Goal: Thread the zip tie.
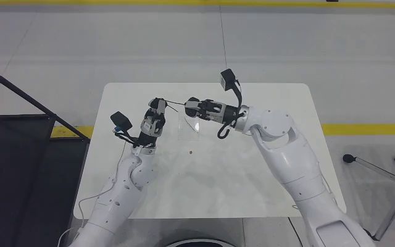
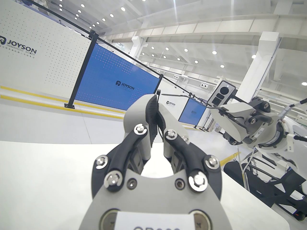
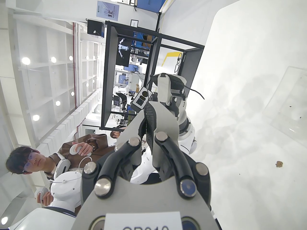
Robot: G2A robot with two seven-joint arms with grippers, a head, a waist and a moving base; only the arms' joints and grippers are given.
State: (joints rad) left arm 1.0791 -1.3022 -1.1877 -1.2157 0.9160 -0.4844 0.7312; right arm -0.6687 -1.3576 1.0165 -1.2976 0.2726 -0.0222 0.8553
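Observation:
A thin black zip tie [image 1: 174, 104] is stretched in the air above the white table [image 1: 247, 179], between my two grippers. My left gripper [image 1: 159, 106] is shut on one end. In the left wrist view the tie's small head [image 2: 158, 92] sticks up just past the left gripper [image 2: 156, 105]. My right gripper [image 1: 190, 108] is shut on the strap's other end and faces the left one across a short gap. In the right wrist view the right gripper [image 3: 146, 112] has its black pads pressed together, with the left gripper [image 3: 165, 89] just beyond.
A clear plastic sheet [image 1: 188, 126] lies flat on the table under the grippers and also appears in the right wrist view [image 3: 287, 106]. A small brown crumb [image 1: 191, 151] sits nearer the table's front. A black frame [image 1: 24, 99] stands off the table's left side.

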